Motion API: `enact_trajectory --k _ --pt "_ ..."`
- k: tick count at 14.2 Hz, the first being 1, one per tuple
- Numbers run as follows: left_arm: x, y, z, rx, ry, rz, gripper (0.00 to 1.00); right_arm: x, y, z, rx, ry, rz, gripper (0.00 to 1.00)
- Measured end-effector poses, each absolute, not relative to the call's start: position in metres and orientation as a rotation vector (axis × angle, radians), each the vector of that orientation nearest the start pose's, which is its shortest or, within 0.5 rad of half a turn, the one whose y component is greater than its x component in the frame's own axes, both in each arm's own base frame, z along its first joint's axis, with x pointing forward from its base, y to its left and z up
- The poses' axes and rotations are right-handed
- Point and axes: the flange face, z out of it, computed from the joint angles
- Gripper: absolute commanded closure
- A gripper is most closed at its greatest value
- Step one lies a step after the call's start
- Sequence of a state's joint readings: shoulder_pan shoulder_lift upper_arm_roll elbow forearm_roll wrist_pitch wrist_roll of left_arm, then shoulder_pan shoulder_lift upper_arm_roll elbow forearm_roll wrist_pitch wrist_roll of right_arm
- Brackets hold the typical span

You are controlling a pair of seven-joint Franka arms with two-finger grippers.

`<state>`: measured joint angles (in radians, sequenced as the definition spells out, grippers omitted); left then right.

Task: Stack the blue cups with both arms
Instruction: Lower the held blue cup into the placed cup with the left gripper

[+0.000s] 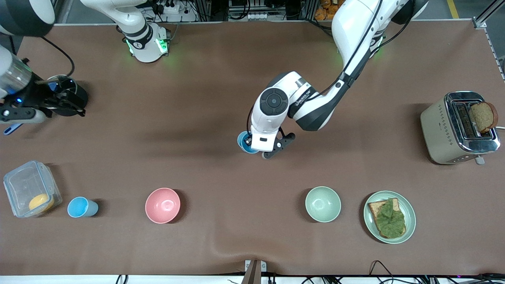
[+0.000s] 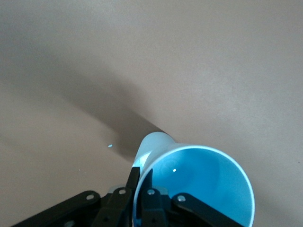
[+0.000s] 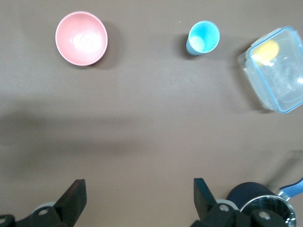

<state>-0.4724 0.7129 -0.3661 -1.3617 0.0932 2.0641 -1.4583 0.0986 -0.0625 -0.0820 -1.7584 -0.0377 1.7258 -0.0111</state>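
Observation:
My left gripper [image 1: 249, 145] is over the middle of the table and shut on the rim of a light-blue cup [image 1: 242, 142]. In the left wrist view one finger [image 2: 135, 177] presses the outside of that cup [image 2: 208, 184] and the other sits inside it; the cup is tilted, with its shadow on the table below. A second blue cup [image 1: 81, 207] stands near the front edge toward the right arm's end, also seen from the right wrist as the same cup [image 3: 203, 38]. My right gripper [image 1: 65, 100] hangs open and empty [image 3: 139, 189] beside a black pot.
A pink bowl [image 1: 162, 205] and a pale green bowl [image 1: 322, 204] stand in the front row. A clear lidded container [image 1: 29, 189] sits beside the standing cup. The black pot [image 1: 75, 94] is by the right gripper. A toaster [image 1: 453, 130] and a sandwich plate [image 1: 410, 215] are toward the left arm's end.

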Motion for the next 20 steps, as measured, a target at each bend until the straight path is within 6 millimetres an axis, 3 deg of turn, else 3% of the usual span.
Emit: enact_trajectory --k 3,6,10,20 --pt "0.530 -0.505 0.321 -3.051 -1.043 0.208 1.00 0.545 -0.004 0.588 -3.160 -0.018 -0.053 0.00" --pt "0.513 -0.518 0.312 -3.036 -1.022 0.226 1.00 0.545 -0.016 0.589 -3.115 0.037 -0.054 0.00" --pt "0.502 -0.519 0.297 -3.007 -1.003 0.246 1.00 0.548 -0.015 0.594 -3.115 0.034 -0.098 0.00" --pt "0.507 -0.511 0.293 -2.993 -1.019 0.247 1.00 0.547 -0.012 0.595 -3.115 0.029 -0.091 0.00"
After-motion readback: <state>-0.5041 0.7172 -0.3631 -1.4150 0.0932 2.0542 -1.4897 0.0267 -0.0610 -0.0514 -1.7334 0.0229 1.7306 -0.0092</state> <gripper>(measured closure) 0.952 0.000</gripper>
